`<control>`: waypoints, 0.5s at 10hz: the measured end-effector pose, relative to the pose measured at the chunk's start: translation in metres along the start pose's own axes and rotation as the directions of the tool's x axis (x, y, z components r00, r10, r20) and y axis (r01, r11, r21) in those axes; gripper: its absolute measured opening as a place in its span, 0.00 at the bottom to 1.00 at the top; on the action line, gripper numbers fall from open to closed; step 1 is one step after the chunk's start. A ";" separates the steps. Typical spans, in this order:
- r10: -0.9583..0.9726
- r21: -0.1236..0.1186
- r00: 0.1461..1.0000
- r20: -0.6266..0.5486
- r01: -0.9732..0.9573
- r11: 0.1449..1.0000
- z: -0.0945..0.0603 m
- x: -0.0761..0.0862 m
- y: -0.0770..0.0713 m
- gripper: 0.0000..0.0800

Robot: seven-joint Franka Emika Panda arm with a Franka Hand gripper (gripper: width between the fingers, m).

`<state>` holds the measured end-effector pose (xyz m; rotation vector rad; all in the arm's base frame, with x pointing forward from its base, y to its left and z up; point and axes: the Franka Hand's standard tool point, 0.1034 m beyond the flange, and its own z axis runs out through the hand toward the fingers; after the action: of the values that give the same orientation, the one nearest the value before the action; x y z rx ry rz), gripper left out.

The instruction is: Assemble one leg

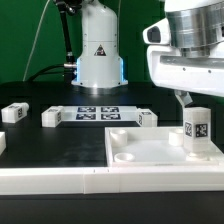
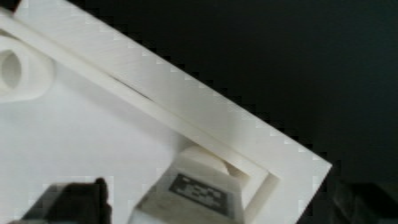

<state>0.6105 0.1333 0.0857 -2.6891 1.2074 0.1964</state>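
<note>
A leg point(image 1: 197, 128), a stubby white block with a square tag on its face, stands upright at the near right corner of the large white panel point(image 1: 150, 148). My gripper point(image 1: 187, 101) hangs just above it, with one finger point(image 1: 181, 98) by the leg's top. In the wrist view the leg point(image 2: 199, 188) sits between the dark fingers point(image 2: 71, 200) with a gap on each side. The jaws look open and not touching it. Four more legs lie on the table: two at the exterior view's left point(image 1: 14, 113) point(image 1: 50, 117) and one at each end of the marker board.
The marker board point(image 1: 97, 112) lies in front of the robot base point(image 1: 98, 55). The panel has a round corner socket point(image 1: 124, 157) near its front left. A low white wall point(image 1: 60, 180) runs along the front. The panel's raised rim point(image 2: 178, 95) crosses the wrist view.
</note>
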 end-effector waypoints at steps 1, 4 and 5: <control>-0.124 -0.001 0.992 -0.002 0.124 0.992 0.001 0.001 0.002 0.81; -0.409 -0.005 0.913 -0.005 0.409 0.913 0.006 0.001 0.007 0.81; -0.494 -0.006 0.869 -0.004 0.494 0.869 0.006 0.001 0.008 0.81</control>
<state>0.6055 0.1287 0.0788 -2.8919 0.4773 0.1135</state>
